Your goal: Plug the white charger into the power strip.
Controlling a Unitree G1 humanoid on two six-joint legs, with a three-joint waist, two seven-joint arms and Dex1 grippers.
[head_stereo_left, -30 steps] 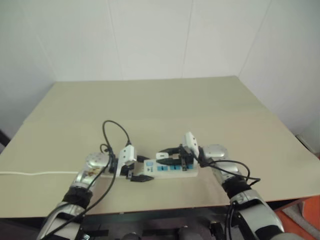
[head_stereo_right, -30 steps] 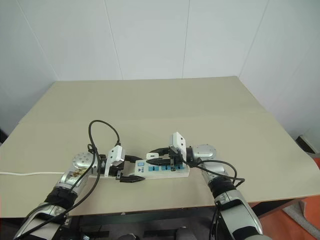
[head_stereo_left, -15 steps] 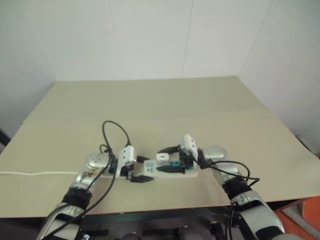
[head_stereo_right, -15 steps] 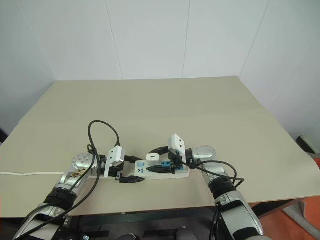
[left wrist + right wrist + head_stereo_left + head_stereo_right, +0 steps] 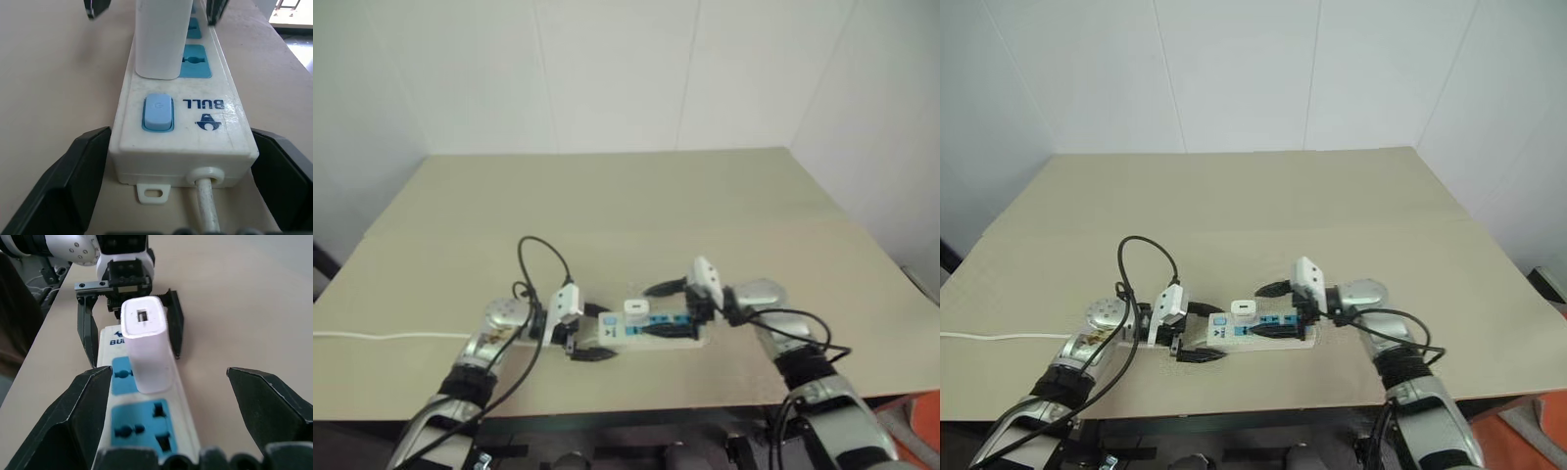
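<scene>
A: Starting wide. The table is carrying the power strip near its front edge, lying crosswise between the two arms, its thin cord running off toward the left edge.

B: And the arms?

A: The left gripper is flanking the switch end of the strip, its fingers spread, one on each side, not pressing it. The right gripper is sitting at the opposite end, fingers spread just as wide, pinching nothing.

B: The white charger?

A: Standing upright in the blue socket nearest the switch, base flush against the socket face as far as I can judge. No prongs are showing.

B: So which step?

A: Judging by that, the insertion is looking done; this is the release stage, with both grippers loose around the strip.

B: Next move?

A: Likely backing both arms away along the strip's length, keeping the fingers wide so neither is clipping the charger or nudging the strip. A downward press might be worth it if the seating is in doubt.
</scene>
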